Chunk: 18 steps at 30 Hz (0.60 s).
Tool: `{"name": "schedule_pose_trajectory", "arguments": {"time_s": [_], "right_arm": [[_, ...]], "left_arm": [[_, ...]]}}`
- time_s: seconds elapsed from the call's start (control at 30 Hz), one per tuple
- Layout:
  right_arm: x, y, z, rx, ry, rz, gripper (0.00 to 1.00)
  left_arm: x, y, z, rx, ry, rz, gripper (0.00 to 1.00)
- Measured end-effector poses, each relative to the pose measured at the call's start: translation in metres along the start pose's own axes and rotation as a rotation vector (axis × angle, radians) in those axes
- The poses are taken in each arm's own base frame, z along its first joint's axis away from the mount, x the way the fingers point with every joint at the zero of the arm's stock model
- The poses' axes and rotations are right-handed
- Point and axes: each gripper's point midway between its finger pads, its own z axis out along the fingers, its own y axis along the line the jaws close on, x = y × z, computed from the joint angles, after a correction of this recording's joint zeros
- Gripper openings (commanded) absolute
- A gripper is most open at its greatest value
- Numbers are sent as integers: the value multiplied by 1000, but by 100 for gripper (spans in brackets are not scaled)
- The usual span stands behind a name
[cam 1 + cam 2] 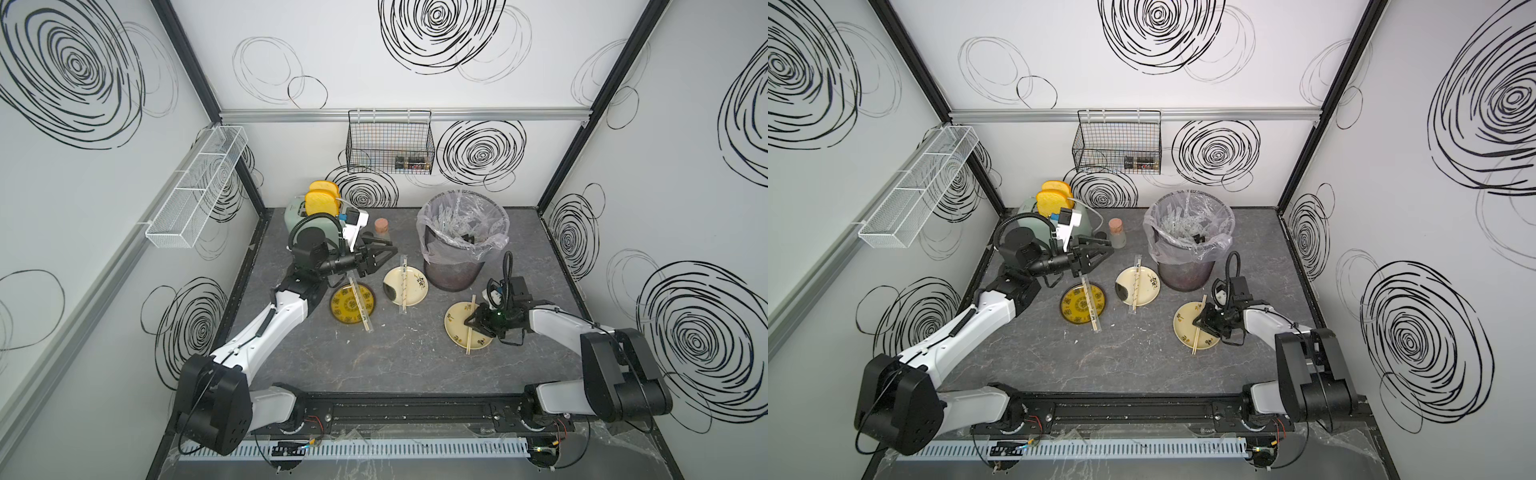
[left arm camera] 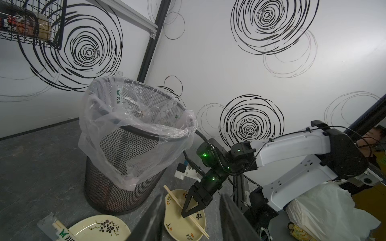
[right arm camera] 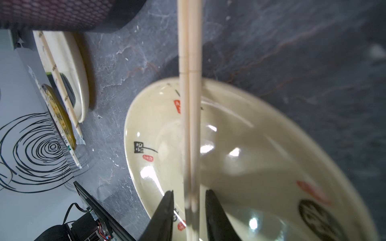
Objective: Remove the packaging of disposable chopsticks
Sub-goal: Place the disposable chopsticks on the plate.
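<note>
A bare pair of disposable chopsticks [image 1: 468,343] [image 3: 190,83] lies across the right cream plate [image 1: 455,328]. My right gripper [image 1: 471,324] [image 3: 189,191] is low over that plate. It is open, one finger on each side of the sticks, with a small gap on both sides. Two more pairs still lie in their clear packaging: one [image 1: 403,282] on the middle cream plate [image 1: 415,297], one [image 1: 360,305] on the yellow plate [image 1: 343,307]. My left gripper [image 1: 390,254] [image 2: 191,195] hangs above the table behind those plates, open and holding nothing.
A black mesh bin [image 1: 457,266] with a clear liner stands behind the right plate, with crumpled clear plastic inside. A toaster [image 1: 299,212] and a small corked jar [image 1: 381,226] stand at the back left. A wire basket [image 1: 390,141] hangs on the back wall.
</note>
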Motion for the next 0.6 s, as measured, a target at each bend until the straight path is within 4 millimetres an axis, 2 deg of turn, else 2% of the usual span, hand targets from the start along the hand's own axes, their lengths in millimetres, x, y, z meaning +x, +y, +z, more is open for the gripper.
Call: {"name": "schedule_pose_trajectory", "arguments": {"time_s": [0.37,0.6], "right_arm": [[-4,4,-16,20,-55,-39,41],[-15,36,-48,-61,-198,-158,43]], "left_arm": [[1,1,0,-1,2,3,47],[3,4,1,-10,5,-4,47]]}}
